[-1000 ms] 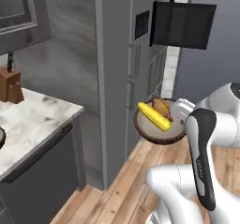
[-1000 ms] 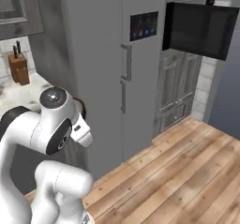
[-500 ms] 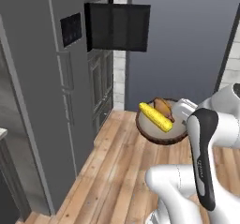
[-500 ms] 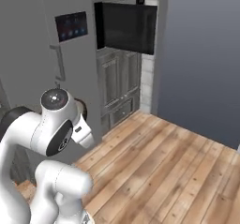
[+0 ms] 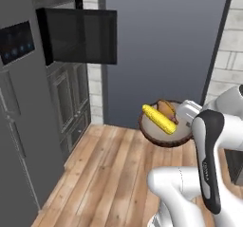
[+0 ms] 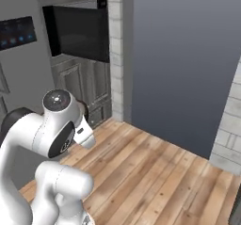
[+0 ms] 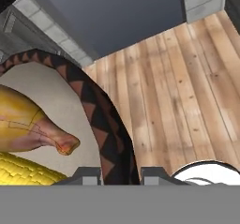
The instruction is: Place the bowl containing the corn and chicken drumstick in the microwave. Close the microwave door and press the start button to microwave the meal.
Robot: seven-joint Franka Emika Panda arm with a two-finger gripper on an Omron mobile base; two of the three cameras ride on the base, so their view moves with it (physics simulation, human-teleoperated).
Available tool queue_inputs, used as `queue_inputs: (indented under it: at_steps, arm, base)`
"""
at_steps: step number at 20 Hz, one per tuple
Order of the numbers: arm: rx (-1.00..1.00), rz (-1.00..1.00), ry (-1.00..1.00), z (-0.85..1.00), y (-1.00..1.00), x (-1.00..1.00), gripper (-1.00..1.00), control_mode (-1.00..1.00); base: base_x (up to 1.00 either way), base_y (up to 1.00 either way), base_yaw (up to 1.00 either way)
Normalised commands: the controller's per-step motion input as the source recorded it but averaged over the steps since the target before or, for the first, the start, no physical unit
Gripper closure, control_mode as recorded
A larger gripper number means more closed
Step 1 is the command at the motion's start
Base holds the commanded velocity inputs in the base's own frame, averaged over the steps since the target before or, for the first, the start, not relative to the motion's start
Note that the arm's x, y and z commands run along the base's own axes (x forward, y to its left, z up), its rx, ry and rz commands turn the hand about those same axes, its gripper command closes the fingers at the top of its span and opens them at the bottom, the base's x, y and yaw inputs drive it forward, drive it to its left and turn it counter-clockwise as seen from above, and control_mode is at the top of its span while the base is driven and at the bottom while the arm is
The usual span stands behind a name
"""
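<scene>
Black and swung wide open, the microwave door [image 5: 83,36] hangs at the upper left of the left base view, beside the grey fridge [image 5: 19,112] with its small screen; the microwave's inside is hidden behind the door from here. Further right, over the wooden floor [image 5: 109,169], the bowl [image 5: 163,131] is held up in the air, well apart from the microwave, with the corn [image 5: 159,118] lying across it and the chicken drumstick [image 5: 167,108] just behind. In the hand view the tool [image 7: 121,174] straddles the patterned rim, one finger on each side, pinching the bowl's wall. By my reading, the pick-up is done and the carry is under way. Setting the bowl inside, shutting the door and pressing start are all left.
</scene>
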Motion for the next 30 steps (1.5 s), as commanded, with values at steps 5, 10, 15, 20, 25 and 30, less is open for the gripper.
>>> queue_inputs:
  at_steps: [5,10,15,20,25,30]
  arm:
    - [0.00,0.00,0.00,0.00,0.00,0.00,1.00,1.00]
    - [0.00,0.00,0.00,0.00,0.00,0.00,1.00,1.00]
    - [0.00,0.00,0.00,0.00,0.00,0.00,1.00,1.00]
    - [0.00,0.00,0.00,0.00,0.00,0.00,1.00,1.00]
    - [0.00,0.00,0.00,0.00,0.00,0.00,1.00,1.00]
    - [0.00,0.00,0.00,0.00,0.00,0.00,1.00,1.00]
  base:
    - [0.97,-0.73,0.01]
    - [0.93,-0.85,0.06]
    - [0.78,-0.62,0.24]
    - [0.77,-0.46,0.50]
    - [0.56,-0.63,0.57]
    - [0.41,-0.59,0.60]
